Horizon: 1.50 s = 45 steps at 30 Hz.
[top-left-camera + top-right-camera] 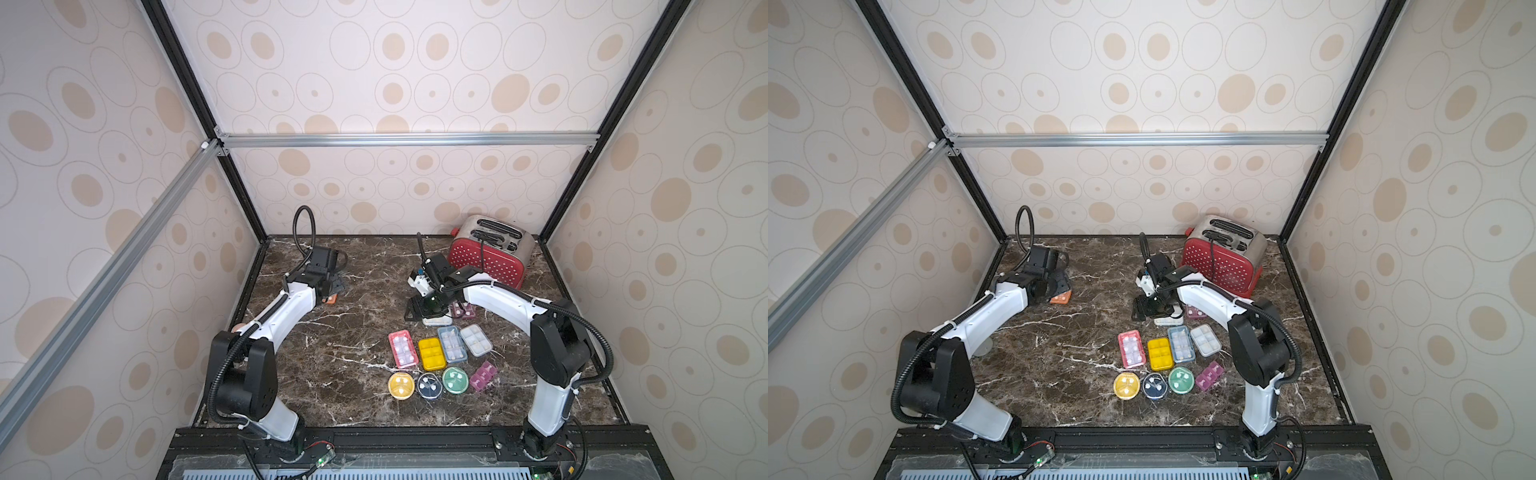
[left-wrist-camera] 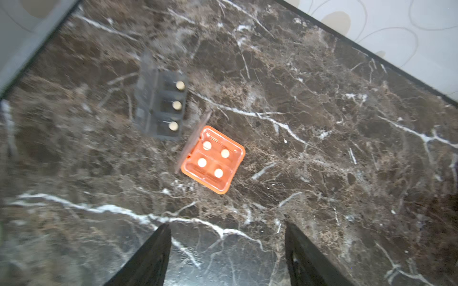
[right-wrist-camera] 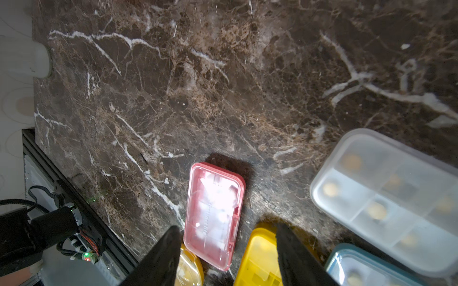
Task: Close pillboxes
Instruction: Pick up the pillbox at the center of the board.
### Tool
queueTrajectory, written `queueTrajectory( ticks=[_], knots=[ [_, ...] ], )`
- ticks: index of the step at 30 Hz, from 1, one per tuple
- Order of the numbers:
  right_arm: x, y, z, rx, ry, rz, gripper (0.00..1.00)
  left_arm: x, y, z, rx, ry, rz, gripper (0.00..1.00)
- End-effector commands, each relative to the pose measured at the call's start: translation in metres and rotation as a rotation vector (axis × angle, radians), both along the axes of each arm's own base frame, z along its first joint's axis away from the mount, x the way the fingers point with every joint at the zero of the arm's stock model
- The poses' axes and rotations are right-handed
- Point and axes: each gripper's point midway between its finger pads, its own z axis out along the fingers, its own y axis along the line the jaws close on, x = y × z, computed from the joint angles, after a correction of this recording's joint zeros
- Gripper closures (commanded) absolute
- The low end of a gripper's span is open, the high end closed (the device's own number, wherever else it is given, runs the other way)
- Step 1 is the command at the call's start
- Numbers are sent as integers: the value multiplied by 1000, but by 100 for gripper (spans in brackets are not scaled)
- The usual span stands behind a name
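Your left jaws stand wide and empty over the table [image 2: 322, 148]; the orange box [image 2: 213, 159] lies ahead of them, lid up. Your right jaws, apart and empty, hover over the red box [image 3: 214, 215] and the yellow box [image 3: 260, 257].

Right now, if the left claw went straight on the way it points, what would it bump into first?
Probably the open orange pillbox, which lies almost dead ahead of the left claw. Depth is unclear, so it might touch the marble table just short of it.
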Motion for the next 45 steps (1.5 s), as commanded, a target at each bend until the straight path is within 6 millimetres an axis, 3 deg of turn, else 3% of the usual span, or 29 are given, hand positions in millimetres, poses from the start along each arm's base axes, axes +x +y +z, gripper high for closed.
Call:
queueTrajectory(
  ticks=[1, 4, 10, 18, 27, 41, 45],
  knots=[
    [-2, 2, 2, 26, 17, -15, 36, -15, 31, 17, 228, 118, -15, 30],
    [-4, 1, 1, 27, 23, -19, 36, 4, 30, 20, 223, 115, -35, 34],
    [-8, -6, -1, 12, 20, -25, 36, 43, 27, -7, 148, 178, -74, 34],
    [-8, -12, -5, 1, 29, -31, 36, 62, 29, -27, 109, 217, -102, 37],
    [-7, -13, -8, -3, 36, -37, 36, 58, 45, -43, 172, 303, -85, 47],
    [-5, -15, -10, -10, 34, -47, 36, 48, 59, -64, 263, 420, -88, 54],
    [-5, -16, -10, -16, 32, -50, 36, 47, 61, -63, 278, 422, -86, 63]
  ],
)
